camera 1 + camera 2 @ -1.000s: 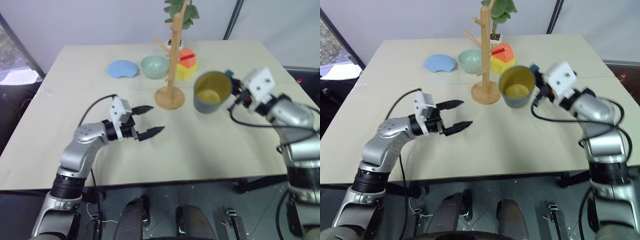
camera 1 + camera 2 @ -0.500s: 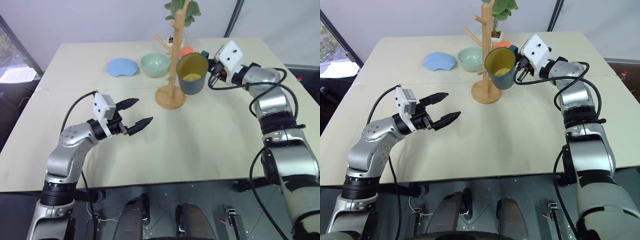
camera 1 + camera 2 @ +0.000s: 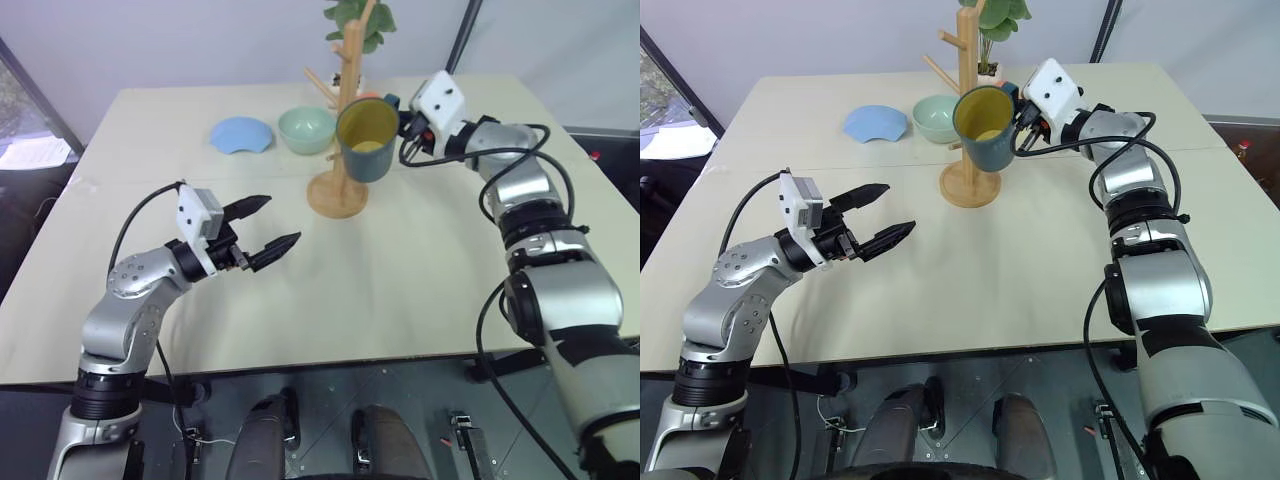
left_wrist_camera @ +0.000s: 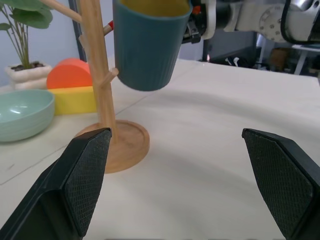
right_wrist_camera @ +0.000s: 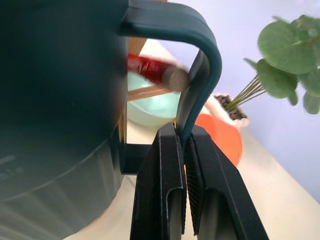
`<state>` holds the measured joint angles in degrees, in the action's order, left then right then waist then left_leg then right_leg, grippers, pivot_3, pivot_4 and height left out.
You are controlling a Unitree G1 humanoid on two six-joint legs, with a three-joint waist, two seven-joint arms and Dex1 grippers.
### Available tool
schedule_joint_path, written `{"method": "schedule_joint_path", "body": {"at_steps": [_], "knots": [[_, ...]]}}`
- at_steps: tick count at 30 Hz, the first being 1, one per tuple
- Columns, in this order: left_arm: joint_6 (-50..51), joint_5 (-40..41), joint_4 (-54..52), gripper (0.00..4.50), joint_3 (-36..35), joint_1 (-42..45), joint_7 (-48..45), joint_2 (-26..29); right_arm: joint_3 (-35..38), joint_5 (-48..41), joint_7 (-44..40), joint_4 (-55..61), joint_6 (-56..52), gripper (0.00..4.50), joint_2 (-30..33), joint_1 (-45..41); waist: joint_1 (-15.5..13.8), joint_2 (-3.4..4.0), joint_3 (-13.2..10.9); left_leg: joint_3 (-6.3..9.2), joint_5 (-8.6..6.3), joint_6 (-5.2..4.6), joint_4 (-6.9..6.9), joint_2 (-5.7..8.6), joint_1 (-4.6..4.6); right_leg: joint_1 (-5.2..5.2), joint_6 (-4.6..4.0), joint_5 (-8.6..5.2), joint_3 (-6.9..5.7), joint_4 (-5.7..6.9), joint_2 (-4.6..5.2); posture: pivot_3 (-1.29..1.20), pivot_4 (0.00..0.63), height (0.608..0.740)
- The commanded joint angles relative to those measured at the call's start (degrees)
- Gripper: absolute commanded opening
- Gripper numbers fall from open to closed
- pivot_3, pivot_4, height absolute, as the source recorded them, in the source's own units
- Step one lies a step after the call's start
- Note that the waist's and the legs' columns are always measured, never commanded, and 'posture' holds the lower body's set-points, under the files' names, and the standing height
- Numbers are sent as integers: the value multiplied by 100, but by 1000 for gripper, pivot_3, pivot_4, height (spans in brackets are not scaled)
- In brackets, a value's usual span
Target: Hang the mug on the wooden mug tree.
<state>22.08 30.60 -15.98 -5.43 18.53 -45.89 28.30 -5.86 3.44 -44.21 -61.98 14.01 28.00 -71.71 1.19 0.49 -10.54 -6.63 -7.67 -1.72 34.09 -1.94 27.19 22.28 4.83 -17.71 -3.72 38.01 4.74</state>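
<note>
The right claw [image 5: 184,150], pinched on the handle of the mug [image 3: 367,139], holds it aloft at three o'clock of the wooden mug tree [image 3: 344,110], touching it; next, thread the handle over a peg, while the left claw [image 3: 272,223] waits wide open.

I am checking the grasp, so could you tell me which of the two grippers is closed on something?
The right gripper: it is shut on the handle of the mug beside the wooden mug tree. The left gripper is open and holds nothing.
</note>
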Motion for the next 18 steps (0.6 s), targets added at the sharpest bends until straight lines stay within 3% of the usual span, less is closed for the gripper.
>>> {"method": "schedule_joint_path", "body": {"at_steps": [1, 8, 12, 16, 18], "knots": [[-22, 141, -201, 4500, -147, 130, 47, 36, 71, 68, 110, -143, 53, 39, -50, -409, 0, 0, 0, 0, 2, 1, 0, 0, 0, 2, 0, 0, 0, 3, 0, 0, 150, 740], [-45, 155, -229, 4500, -123, 108, 99, 29, 58, 250, 235, -499, 26, 39, -179, -587, 15, 0, 0, -1, 4, 2, 0, -1, -1, 6, -3, 2, 5, 7, 0, 0, 150, 740], [-61, 154, -278, 4500, -140, 45, 144, 38, 73, 291, 289, -567, 54, 1399, -221, -617, 2, 0, 0, -2, 4, 2, -1, -1, 0, 6, -3, 2, 5, 6, 1, 0, 150, 740], [-68, 149, -297, 4500, -152, 24, 172, 46, 61, 391, 491, -518, 167, 3471, -126, -647, 12, 0, 0, -3, 4, 2, 0, -1, 0, 6, -3, 2, 5, 7, 2, 0, 150, 740], [-78, 130, -289, 4500, -160, 19, 194, 50, 50, 445, 583, -441, 246, 3471, -29, -642, 17, 0, 0, -3, 4, 3, 0, -1, -1, 7, -4, 2, 5, 7, 2, 0, 150, 740]]}}
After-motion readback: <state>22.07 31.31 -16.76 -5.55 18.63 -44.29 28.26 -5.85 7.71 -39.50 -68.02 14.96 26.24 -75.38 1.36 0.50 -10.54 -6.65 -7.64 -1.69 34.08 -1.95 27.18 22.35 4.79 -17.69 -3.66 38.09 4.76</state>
